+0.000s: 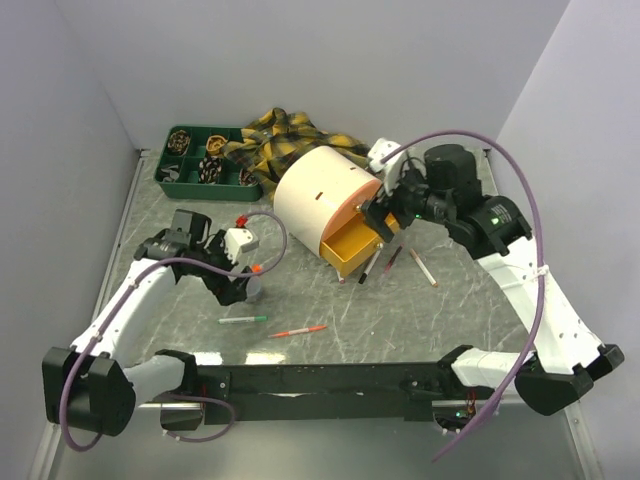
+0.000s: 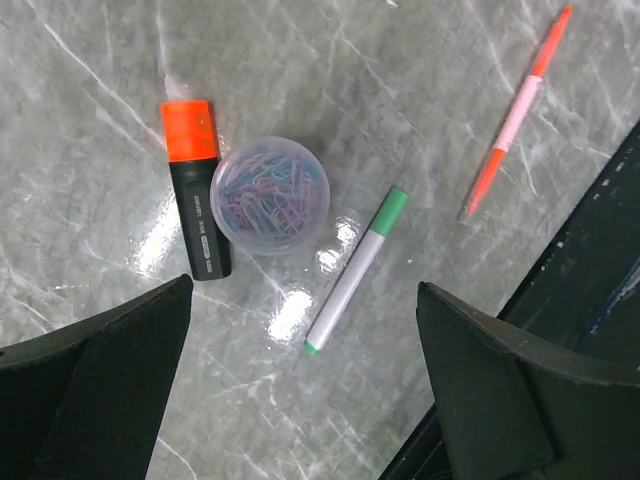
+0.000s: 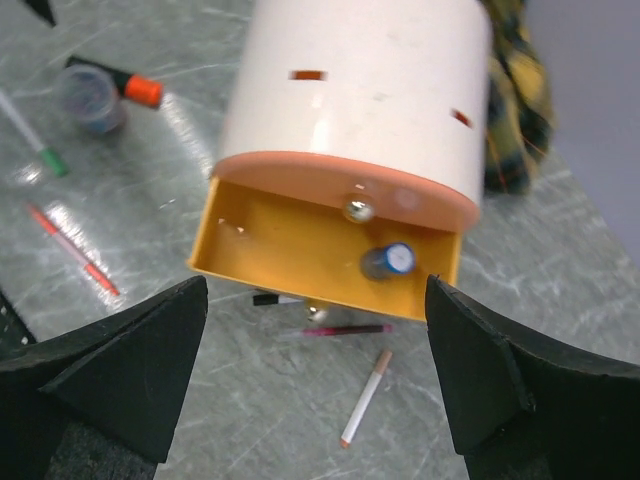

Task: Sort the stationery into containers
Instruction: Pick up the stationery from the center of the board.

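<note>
My left gripper (image 2: 305, 330) hangs nearest the lens with its fingers spread wide and nothing between them. Just beyond it on the marble lie a green-capped marker (image 2: 355, 272), a small clear tub of paper clips (image 2: 270, 195) and the black highlighter (image 2: 195, 200), which touches the tub; a pink-and-orange pen (image 2: 515, 115) lies well apart. I judge all of them light, stiff and slick. The thin ones may roll, so I would pinch across mid-barrel from above; the tub calls for a grip across its round wall, and I cannot tell whether it has a lid. My right gripper (image 3: 315, 300) is likewise spread and empty, facing the orange tray (image 3: 250, 240) that juts from the cream drum (image 3: 360, 90). A black pen (image 3: 265, 298) is half hidden beneath that tray. In the overhead view the plaid cloth (image 1: 285, 135) sits against the green tray (image 1: 185, 188), whose contents are too small to name.
</note>
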`<state>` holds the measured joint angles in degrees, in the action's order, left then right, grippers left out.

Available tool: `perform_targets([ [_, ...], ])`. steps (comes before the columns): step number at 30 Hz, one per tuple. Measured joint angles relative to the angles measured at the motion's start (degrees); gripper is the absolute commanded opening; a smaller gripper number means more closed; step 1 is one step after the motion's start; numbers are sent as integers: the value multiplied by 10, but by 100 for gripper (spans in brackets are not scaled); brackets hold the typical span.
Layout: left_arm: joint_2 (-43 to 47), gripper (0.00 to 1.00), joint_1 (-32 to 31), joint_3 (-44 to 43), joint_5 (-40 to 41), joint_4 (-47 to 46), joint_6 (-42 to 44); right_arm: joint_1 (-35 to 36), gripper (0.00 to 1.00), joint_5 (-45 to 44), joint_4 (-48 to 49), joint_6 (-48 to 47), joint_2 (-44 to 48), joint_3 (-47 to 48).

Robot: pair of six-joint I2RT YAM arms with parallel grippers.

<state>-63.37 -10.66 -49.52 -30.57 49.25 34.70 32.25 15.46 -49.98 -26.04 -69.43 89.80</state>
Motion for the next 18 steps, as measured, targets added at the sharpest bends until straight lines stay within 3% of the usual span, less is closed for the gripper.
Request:
perform_targets([
  [18,-101,99,-52,12,79,-108,-30,-71,96,-18,38,24,95,-94],
])
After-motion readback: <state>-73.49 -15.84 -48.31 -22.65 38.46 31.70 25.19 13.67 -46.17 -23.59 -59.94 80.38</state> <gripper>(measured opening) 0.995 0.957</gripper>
